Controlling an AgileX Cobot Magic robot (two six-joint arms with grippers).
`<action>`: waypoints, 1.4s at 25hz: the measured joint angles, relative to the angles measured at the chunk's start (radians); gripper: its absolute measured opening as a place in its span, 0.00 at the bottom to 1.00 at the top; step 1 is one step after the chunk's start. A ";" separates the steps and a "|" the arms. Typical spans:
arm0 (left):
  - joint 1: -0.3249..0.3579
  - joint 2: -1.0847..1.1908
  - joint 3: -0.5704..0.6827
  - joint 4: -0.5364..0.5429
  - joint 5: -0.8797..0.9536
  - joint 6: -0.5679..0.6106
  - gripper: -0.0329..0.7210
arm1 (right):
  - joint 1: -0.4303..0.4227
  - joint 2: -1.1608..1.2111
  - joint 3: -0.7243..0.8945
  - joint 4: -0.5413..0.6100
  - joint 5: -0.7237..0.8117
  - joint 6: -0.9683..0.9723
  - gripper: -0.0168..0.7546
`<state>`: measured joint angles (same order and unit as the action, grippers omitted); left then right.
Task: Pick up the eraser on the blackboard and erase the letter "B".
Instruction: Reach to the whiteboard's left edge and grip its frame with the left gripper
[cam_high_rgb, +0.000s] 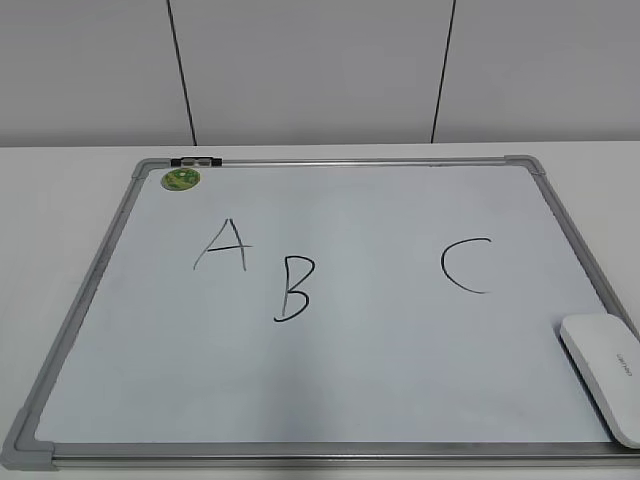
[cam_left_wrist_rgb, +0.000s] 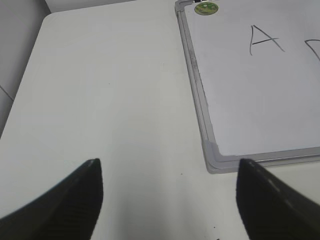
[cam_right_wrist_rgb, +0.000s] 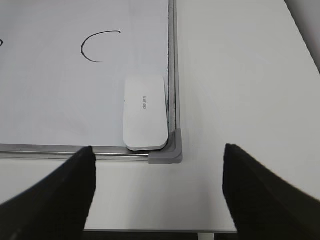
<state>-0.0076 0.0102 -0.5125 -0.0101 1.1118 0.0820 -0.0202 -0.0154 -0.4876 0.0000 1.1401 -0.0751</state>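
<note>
From the front, the white dry-erase blackboard with its silver-grey frame (cam_high_rgb: 90, 275) lay flat on the white surface (cam_high_rgb: 60, 190), the thin black marker letter "B" (cam_high_rgb: 294, 288) standing between a black "A" (cam_high_rgb: 223, 245) and "C" (cam_high_rgb: 465, 265). At the left wrist, the left hand (cam_left_wrist_rgb: 170, 192) hung released over bare surface just off the board's corner. At the right wrist, the right hand (cam_right_wrist_rgb: 159, 192) gaped empty, and the white rounded plastic eraser (cam_right_wrist_rgb: 144, 112) lay in the board's near right corner against the frame.

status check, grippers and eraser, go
Left gripper and right gripper open, empty. White rounded plastic eraser untouched in the whiteboard corner. Black marker "B" intact. Nothing in the way.
</note>
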 joint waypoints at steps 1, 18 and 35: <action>0.000 0.000 0.000 0.000 0.000 0.000 0.79 | 0.000 0.000 0.000 0.000 0.000 0.000 0.78; 0.000 0.541 -0.186 -0.114 -0.164 0.000 0.81 | 0.000 0.000 0.000 0.000 0.000 0.000 0.78; 0.000 1.364 -0.475 -0.161 -0.241 0.020 0.76 | 0.000 0.000 0.000 0.000 0.000 0.000 0.78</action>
<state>-0.0076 1.3742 -0.9875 -0.1713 0.8708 0.1018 -0.0202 -0.0154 -0.4876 0.0000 1.1401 -0.0751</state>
